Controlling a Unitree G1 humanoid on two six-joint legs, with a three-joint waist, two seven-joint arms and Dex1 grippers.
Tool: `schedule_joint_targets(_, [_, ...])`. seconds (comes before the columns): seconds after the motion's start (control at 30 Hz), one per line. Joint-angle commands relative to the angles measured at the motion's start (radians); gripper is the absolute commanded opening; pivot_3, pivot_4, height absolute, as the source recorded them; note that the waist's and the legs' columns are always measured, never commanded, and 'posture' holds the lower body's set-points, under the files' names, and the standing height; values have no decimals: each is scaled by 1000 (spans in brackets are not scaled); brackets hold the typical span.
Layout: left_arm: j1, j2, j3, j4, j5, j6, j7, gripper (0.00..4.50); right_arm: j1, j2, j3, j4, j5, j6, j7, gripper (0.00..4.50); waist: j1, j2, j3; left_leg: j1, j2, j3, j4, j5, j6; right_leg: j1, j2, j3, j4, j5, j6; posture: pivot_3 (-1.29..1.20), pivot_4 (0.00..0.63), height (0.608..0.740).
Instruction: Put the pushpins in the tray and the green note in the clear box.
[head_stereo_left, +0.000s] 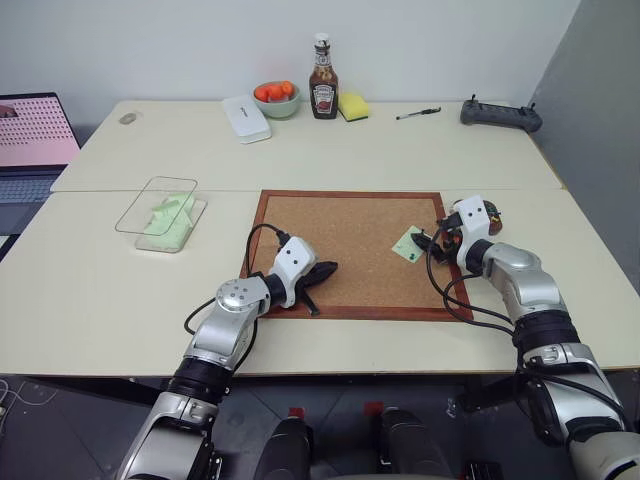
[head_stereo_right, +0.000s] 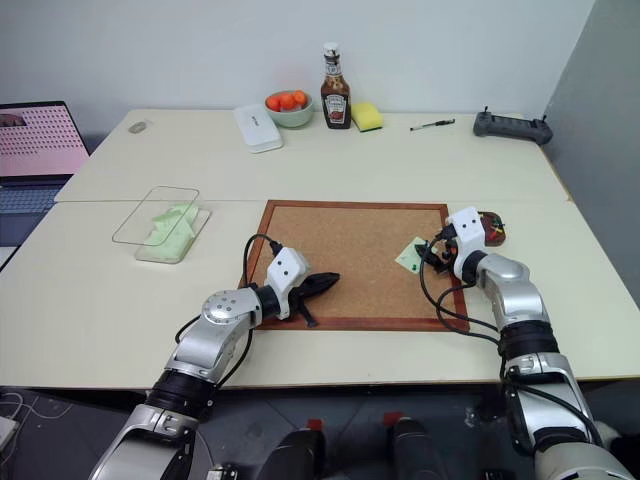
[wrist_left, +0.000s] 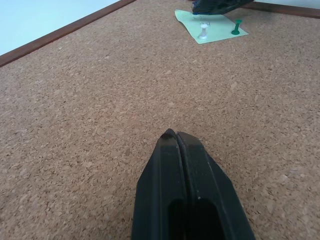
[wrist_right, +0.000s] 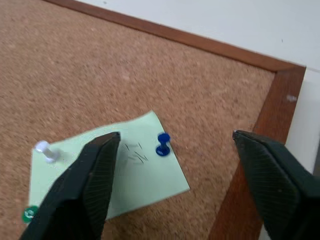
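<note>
The green note lies on the cork board near its right edge, held down by pushpins: a blue one, a clear one and a green one. My right gripper hovers open over the note, its fingers on either side of the blue pin. Just behind that hand sits the dark reddish tray. My left gripper is shut and empty, low over the board's front left part. The clear box stands left of the board with pale green paper inside.
Along the table's far side stand a white case, a bowl of orange fruit, a sauce bottle, a yellow sponge, a pen and a black controller. A laptop sits at far left.
</note>
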Motion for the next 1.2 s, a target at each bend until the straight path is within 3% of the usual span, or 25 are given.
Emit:
schedule_joint_targets(0.03, [27,0,-29,-2,19,20,-17,0,-35,5,-11,13,-3,-40,7,2760,0,0,0,0,0,0,0,0,0,0,0,0,0,0,0,0,150,740])
schedule_joint_targets(0.17, [28,-1,-28,-5,20,25,-19,0,-36,10,-19,18,1,-47,8,2060,0,0,0,0,0,0,0,0,0,0,0,0,0,0,0,0,150,740])
schedule_joint_targets(0.47, [32,-5,-31,-10,26,33,-22,0,-31,3,-44,-17,19,-45,13,12,0,0,0,0,0,0,0,0,0,0,0,0,0,0,0,0,150,740])
schedule_joint_targets(1.2, [51,-13,-44,-19,43,53,-13,0,-13,-20,-109,-156,50,-15,-29,12,0,1,0,0,0,0,0,0,0,0,0,0,0,0,0,0,150,740])
